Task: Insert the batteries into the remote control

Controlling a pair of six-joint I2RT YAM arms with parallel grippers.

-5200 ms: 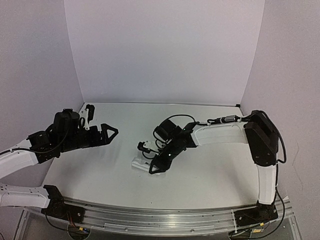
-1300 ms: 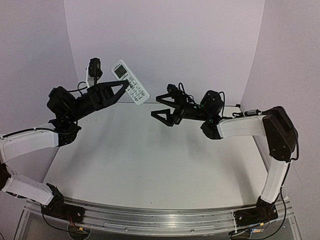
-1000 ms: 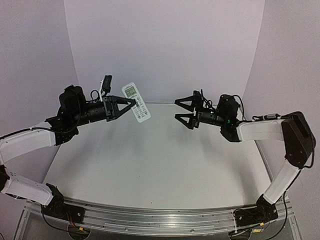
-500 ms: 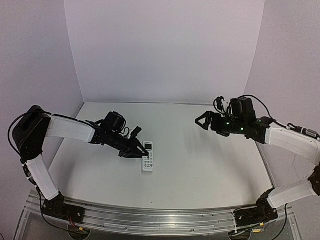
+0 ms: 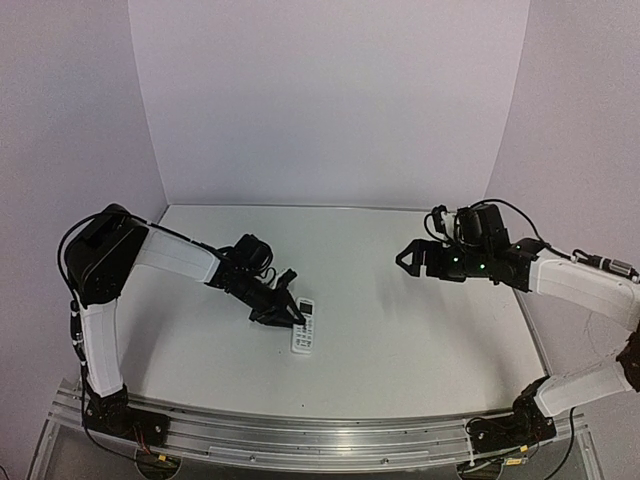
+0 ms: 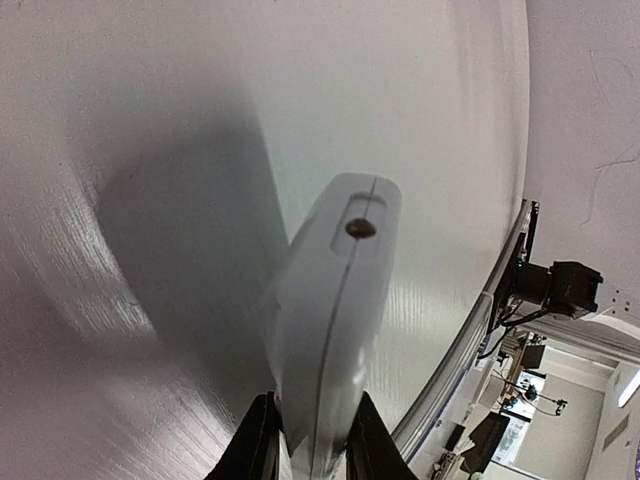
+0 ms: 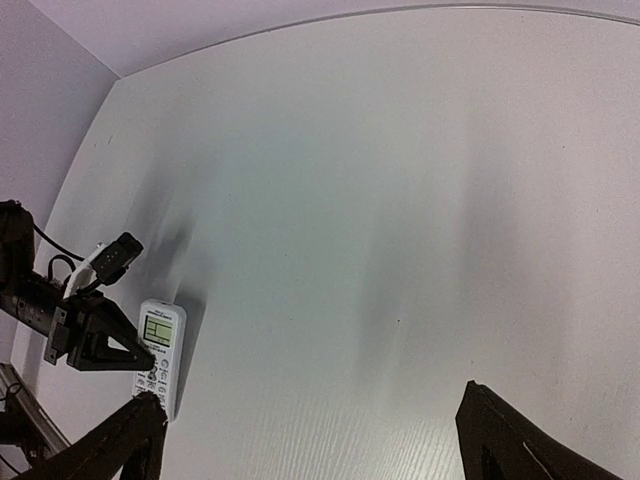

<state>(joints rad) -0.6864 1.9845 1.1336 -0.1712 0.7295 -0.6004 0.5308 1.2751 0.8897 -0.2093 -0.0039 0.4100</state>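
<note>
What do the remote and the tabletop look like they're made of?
The remote control looks like moulded white plastic, smooth and faintly glossy: a parting seam runs along its edge. The table seems white laminate or painted board, satin: soft reflections, faint grain streaks. Neither is certain.

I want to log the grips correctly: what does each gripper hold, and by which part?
The left gripper pinches the remote control by its long edge; the right gripper is open and empty.

You've got the small flat white rectangular plastic remote control (image 5: 303,326) | face up, pale screen end far, buttons near | left of centre, low at white table (image 5: 400,340), contact unclear | pinched in left gripper (image 5: 288,317)
</note>
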